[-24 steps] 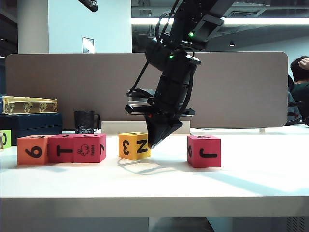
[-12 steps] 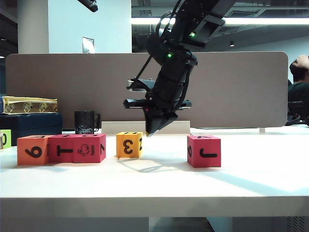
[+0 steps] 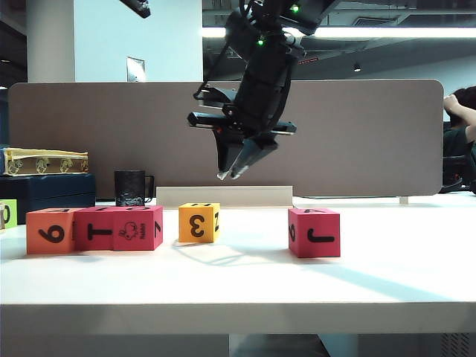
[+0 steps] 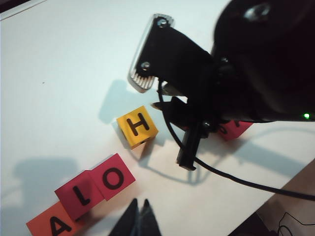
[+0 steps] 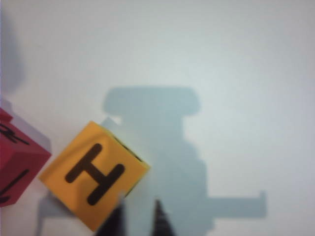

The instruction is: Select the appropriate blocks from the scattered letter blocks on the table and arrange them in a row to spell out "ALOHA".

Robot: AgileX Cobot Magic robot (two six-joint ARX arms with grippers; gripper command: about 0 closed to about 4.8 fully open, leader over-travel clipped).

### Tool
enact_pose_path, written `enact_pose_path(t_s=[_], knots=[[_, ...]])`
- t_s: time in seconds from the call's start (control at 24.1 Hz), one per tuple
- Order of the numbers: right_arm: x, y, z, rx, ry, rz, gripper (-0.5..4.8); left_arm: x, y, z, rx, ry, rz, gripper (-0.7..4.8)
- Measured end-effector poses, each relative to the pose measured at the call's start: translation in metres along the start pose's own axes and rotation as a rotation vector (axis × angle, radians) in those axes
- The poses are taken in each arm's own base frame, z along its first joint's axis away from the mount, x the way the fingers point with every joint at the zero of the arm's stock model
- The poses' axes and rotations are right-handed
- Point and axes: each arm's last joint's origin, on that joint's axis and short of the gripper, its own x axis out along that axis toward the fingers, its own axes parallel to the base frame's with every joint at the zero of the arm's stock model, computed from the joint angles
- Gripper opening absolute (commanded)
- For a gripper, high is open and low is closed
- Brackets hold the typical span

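Three blocks set touching in a row at the left of the exterior view: orange block (image 3: 50,231), magenta block (image 3: 94,228), second magenta block (image 3: 138,227), reading A, L, O from above in the left wrist view. Yellow block (image 3: 198,223) with H on top, parked on the bench (image 3: 245,279) right of the row with a gap, twisted a little out of line. Last magenta block (image 3: 314,233) well apart at the right of the frame, top letter not readable. By this reckoning, about three-fifths done: H to be closed up and squared, final A to be brought over. Right gripper (image 3: 236,165) hanging high in the upper middle of the exterior view, above and slightly right of the yellow block, tilted down-left, fingers slightly parted, empty. Left gripper (image 4: 138,220) at the lower edge of its wrist view, over the bench beside the row, fingers pressed together, nothing held.
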Motion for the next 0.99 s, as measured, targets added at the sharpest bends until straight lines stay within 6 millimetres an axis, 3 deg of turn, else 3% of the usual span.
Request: enact_pose_path(t_s=[0.5, 0.75, 0.99], knots=[[0.01, 0.0, 0.006, 0.009, -0.087, 0.007, -0.09, 0.0, 0.0, -0.001, -0.003, 0.012, -0.002, -0.06], [0.033, 0.0, -0.003, 0.036, -0.052, 0.011, -0.09, 0.0, 0.0, -0.001, -0.004, 0.014, -0.004, -0.06], [0.041, -0.001, -0.003, 0.054, -0.07, 0.012, -0.09, 0.0, 0.0, -0.001, -0.004, 0.015, -0.003, -0.06]])
